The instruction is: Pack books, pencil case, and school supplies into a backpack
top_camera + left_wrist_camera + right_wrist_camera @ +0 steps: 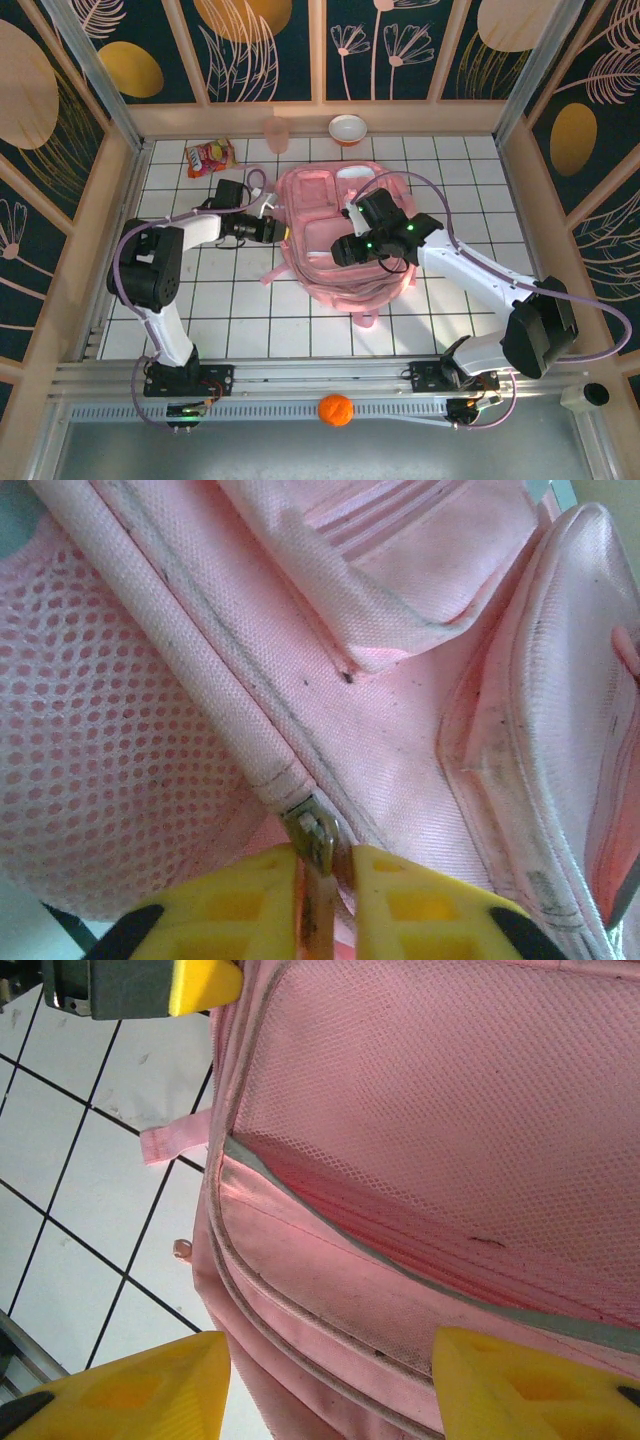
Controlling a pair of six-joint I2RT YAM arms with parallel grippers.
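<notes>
L pincer [325,865] at left side of backpack [400,730], nipped narrow on zip pull [316,840]. R pincer [330,1350] half open over backpack, holding nothing.

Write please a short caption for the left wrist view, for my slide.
Left gripper pinches the zipper pull of the pink backpack.

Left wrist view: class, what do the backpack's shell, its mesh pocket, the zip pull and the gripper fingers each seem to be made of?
Backpack shell: woven synthetic-looking cloth, matte; fine weave grid.
Mesh pocket: soft open netting; rows of holes.
Zip pull: probably metal; dull grey-bronze sheen.
Left gripper fingers: likely hard yellow plastic; smooth, moulded hollows.
</notes>
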